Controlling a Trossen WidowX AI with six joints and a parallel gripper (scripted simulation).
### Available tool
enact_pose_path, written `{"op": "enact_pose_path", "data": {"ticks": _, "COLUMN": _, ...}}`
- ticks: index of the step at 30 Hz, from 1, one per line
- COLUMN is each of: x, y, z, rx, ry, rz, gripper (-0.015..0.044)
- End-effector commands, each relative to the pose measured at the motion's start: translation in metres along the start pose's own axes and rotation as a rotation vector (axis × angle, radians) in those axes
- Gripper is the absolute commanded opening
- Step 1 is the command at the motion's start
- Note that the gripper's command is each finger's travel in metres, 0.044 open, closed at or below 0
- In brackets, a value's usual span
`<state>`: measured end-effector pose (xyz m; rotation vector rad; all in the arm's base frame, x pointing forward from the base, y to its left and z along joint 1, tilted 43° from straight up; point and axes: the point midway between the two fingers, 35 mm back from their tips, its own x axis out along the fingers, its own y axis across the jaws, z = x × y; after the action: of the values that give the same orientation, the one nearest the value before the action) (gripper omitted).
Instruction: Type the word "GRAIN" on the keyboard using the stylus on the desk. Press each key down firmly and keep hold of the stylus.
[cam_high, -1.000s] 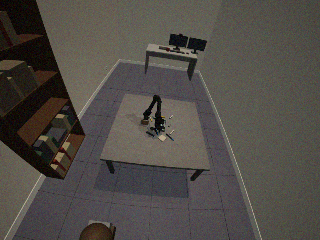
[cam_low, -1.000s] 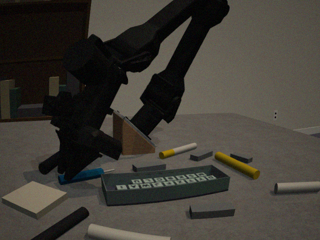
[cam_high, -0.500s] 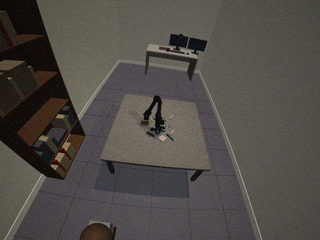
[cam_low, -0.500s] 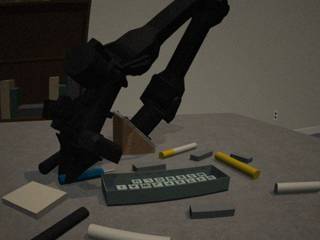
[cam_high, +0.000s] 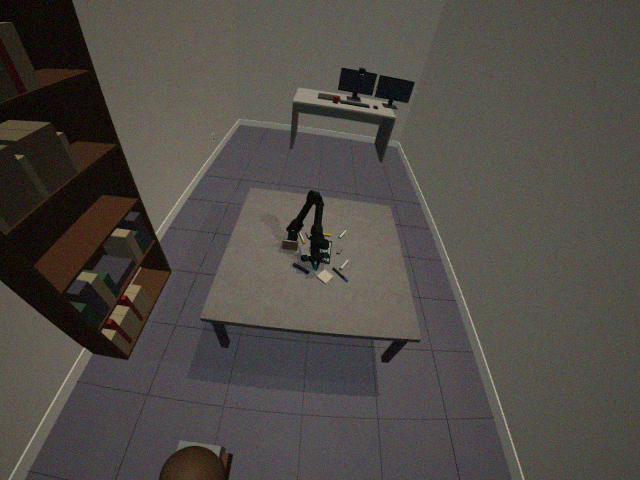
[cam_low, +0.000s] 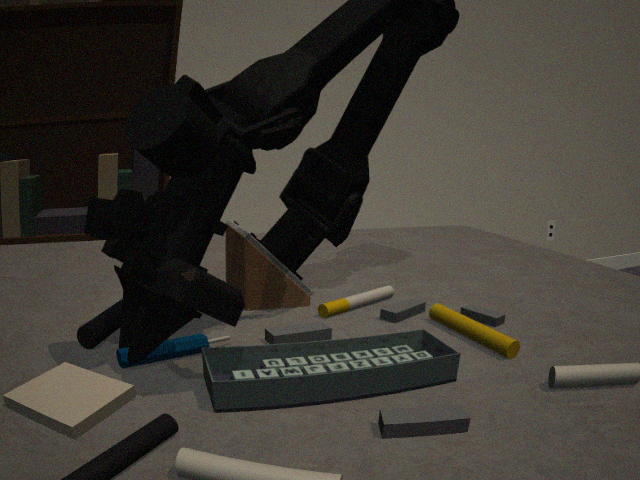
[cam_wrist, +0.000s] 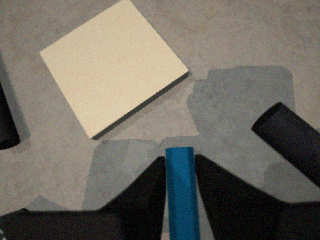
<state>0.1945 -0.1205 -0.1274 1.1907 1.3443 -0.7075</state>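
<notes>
Our gripper (cam_high: 315, 266) (cam_low: 135, 356) (cam_wrist: 180, 161) pinches the blue stylus (cam_high: 315, 267) (cam_low: 170, 349) (cam_wrist: 182, 195) at lower left of the exterior frame, presumably to lift it for typing on the keyboard (cam_high: 327, 252) (cam_low: 330, 384), lower centre.

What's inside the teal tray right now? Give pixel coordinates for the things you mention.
The tray (cam_low: 330, 388) holds two rows of lettered keys (cam_low: 308, 364); its near wall hides whatever lies low behind it.
</notes>
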Motion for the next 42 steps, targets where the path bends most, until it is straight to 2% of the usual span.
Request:
{"op": "enact_pose_path", "data": {"ticks": 1, "x": -0.010, "y": 0.001, "z": 0.008, "rx": -0.005, "ry": -0.005, "rz": 0.003, "gripper": 0.0000}}
{"op": "enact_pose_path", "data": {"ticks": 8, "x": -0.042, "y": 0.000, "z": 0.026, "rx": -0.005, "ry": -0.006, "rz": 0.001, "gripper": 0.0000}}
{"op": "enact_pose_path", "data": {"ticks": 15, "x": -0.038, "y": 0.001, "z": 0.024, "rx": -0.017, "ry": -0.003, "rz": 0.014, "gripper": 0.0000}}
{"op": "enact_pose_path", "data": {"ticks": 29, "x": -0.036, "y": -0.007, "z": 0.027, "rx": -0.348, "ry": 0.054, "rz": 0.183, "gripper": 0.0000}}
{"op": "enact_pose_path", "data": {"ticks": 42, "x": -0.038, "y": -0.014, "z": 0.032, "rx": -0.647, "ry": 0.008, "rz": 0.369, "gripper": 0.0000}}
